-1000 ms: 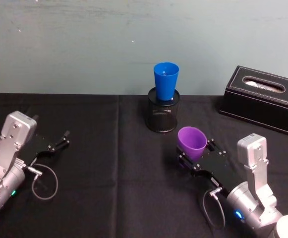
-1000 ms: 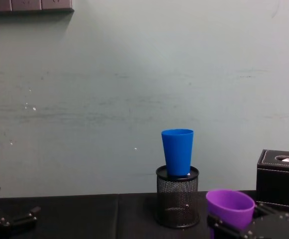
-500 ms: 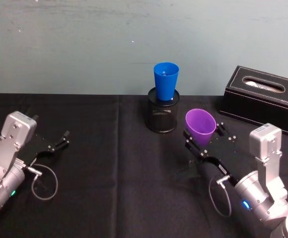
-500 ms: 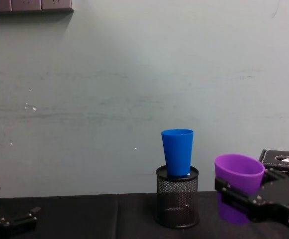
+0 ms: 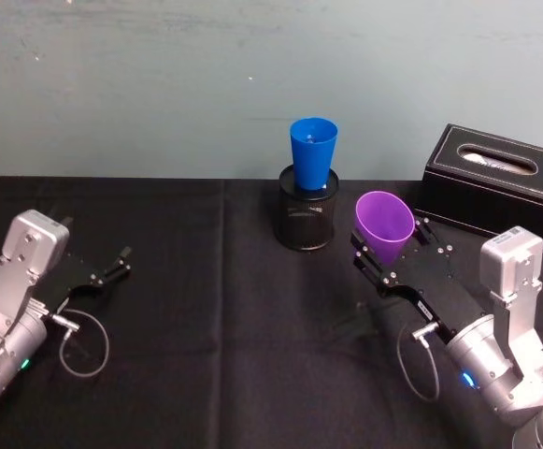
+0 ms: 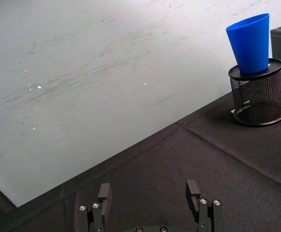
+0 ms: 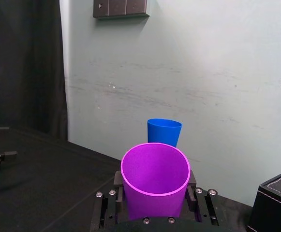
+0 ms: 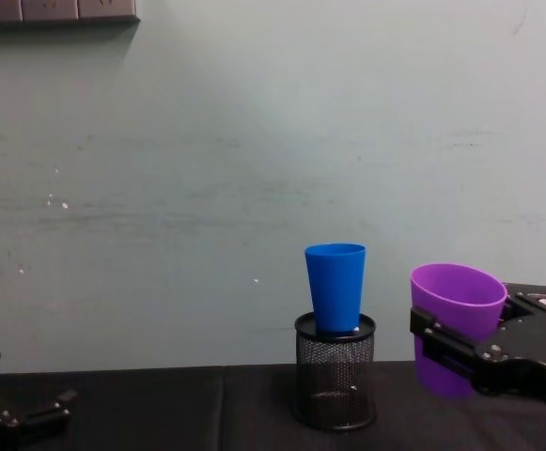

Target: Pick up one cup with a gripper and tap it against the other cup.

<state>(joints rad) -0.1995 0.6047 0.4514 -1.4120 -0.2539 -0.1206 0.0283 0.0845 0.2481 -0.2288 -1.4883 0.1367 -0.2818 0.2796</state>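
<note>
Purple cup (image 5: 384, 223) held aloft in right hand (image 5: 389, 239), near blue cup (image 5: 313, 152).

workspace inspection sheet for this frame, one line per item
Surface: table covered in black cloth, a seam running front to back.
Job's things: purple cup held off the cloth, rim up, right of the blue cup and apart from it; blue cup stands on the mesh pen holder.
Clutter: black tissue box at far right.
Grippers: right gripper shut on purple cup; left gripper open, empty, low at left.
Cables: left cable loop and right cable loop, both away from the cups.
Surroundings: pale wall; switch plate high on it.
</note>
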